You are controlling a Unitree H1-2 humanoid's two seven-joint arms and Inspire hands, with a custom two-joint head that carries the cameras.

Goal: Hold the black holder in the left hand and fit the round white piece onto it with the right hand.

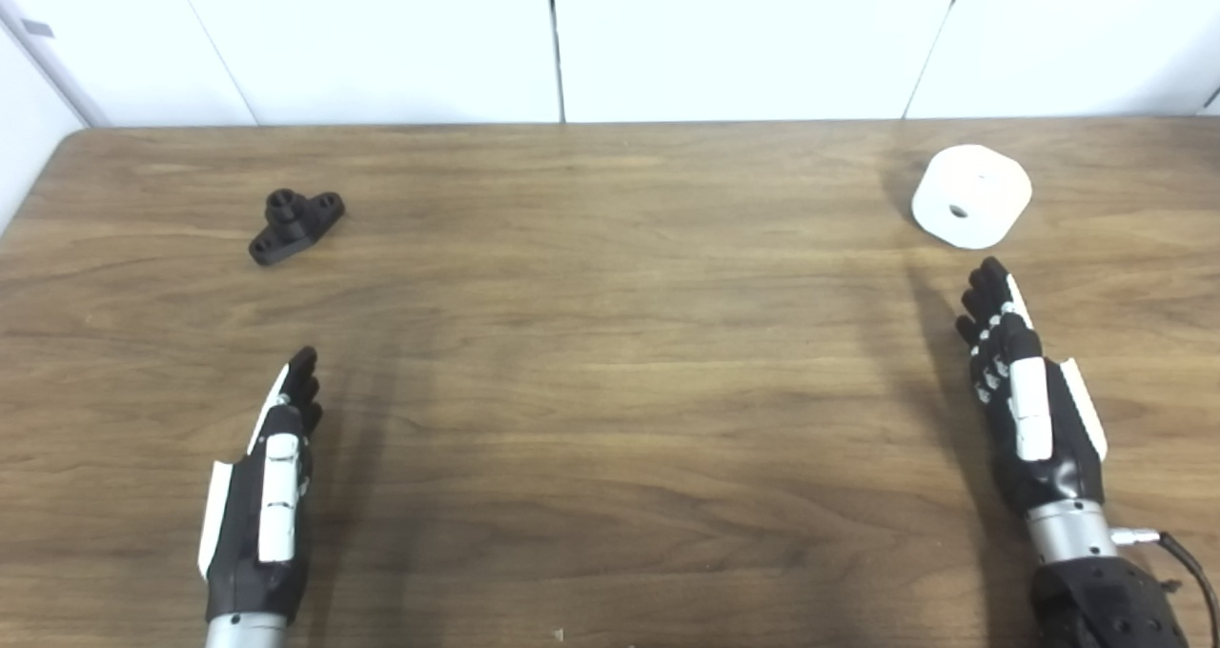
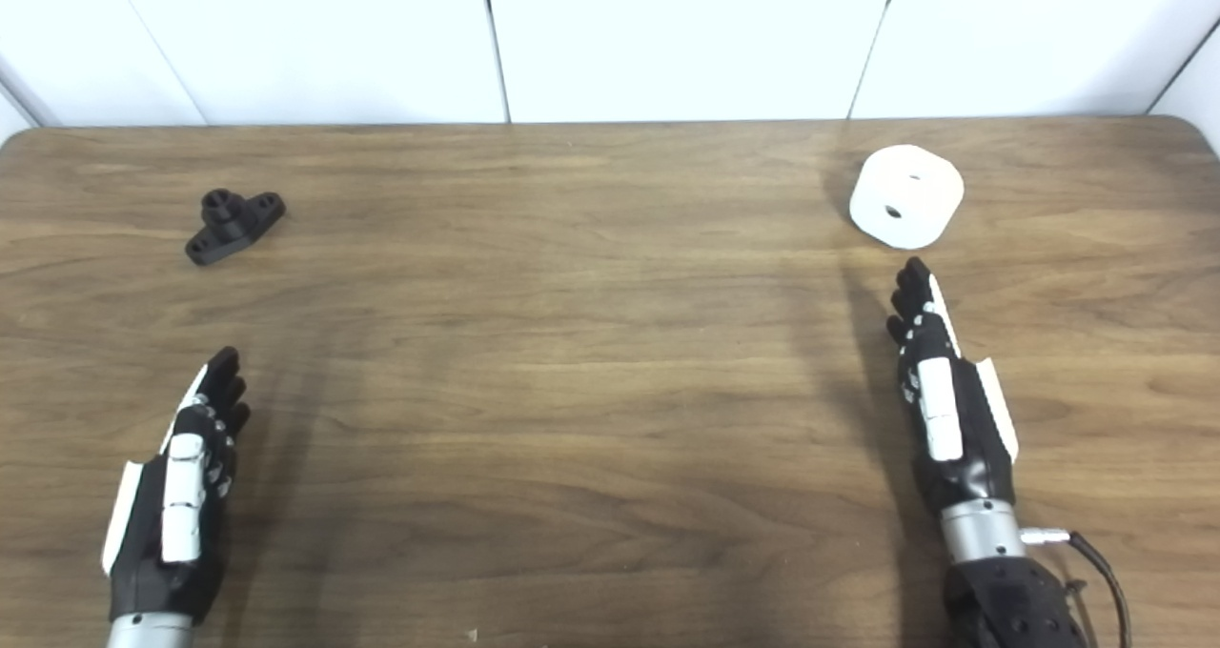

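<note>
On the far left of the wooden table (image 1: 610,362) lies the black holder (image 1: 294,226), its flat base down and a short round post standing up from the middle; nothing touches it. Nearer, and just right of its line, the left hand (image 1: 269,496) hovers edge-on with fingers extended and lying close together, empty, well apart from the holder. The middle of the table is bare wood. At the right, the right hand (image 1: 1027,405) is likewise straight-fingered and empty, its fingertips near but not touching the round white piece (image 1: 971,196), which rests far right with its small centre hole facing up and toward the robot. Neither part is grasped yet, so the reach comes first; the left hand would do well to take the holder by its base ends, leaving the post clear and upright; the right should grip the white piece around its rim, keeping the hole unobstructed so it can be lined up over the post.
</note>
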